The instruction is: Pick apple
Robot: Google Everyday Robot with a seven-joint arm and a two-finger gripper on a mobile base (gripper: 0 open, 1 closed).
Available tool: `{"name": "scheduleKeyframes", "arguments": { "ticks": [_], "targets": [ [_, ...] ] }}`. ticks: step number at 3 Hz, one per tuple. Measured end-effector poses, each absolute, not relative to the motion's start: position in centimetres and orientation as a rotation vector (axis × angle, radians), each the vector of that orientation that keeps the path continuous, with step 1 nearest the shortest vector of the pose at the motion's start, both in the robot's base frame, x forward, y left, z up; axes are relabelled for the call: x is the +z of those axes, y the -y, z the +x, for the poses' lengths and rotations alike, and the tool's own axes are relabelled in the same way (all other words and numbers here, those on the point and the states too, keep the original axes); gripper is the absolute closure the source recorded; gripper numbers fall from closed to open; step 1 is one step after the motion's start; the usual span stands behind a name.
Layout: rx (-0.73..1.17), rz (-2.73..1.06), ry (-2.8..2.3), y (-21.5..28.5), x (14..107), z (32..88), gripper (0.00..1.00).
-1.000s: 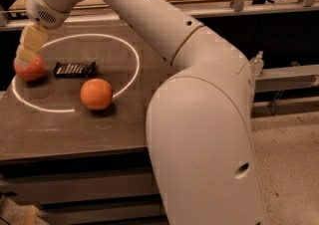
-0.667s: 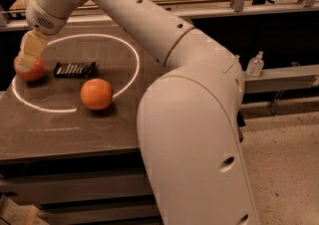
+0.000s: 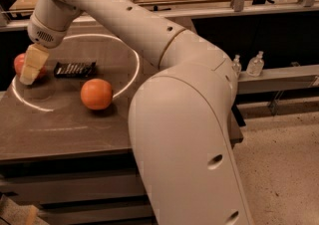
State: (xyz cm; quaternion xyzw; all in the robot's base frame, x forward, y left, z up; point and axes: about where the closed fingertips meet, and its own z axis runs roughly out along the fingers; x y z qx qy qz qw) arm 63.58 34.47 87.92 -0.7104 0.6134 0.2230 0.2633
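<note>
The apple [image 3: 18, 62], dark red and mostly hidden, sits at the worktop's [image 3: 65, 132] far left edge. The end effector [image 3: 29, 73] overlaps its right side; it is not gripping yet. An orange [image 3: 96, 94] lies nearer, rightward.

My gripper [image 3: 29, 72] at table [image 3: 65, 124] left side covers most of apple [image 3: 19, 62]; my arm [image 3: 189, 134] cut off at bottom edge.

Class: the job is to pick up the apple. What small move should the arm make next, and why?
Probably settle the gripper a touch lower over the apple, then grasp. The gripper sits at the apple, partly hiding it, apart from the orange and the dark packet; a hold is not evident.
</note>
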Motion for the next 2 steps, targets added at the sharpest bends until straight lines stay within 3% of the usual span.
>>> {"name": "scheduleKeyframes", "arguments": {
  "ticks": [1, 2],
  "targets": [
    [0.643, -1.913, -1.689, -35.0, 87.1, 63.4, 0.16],
    [0.715, -1.908, -1.661, -37.1, 86.9, 63.1, 0.47]
  ]
}}
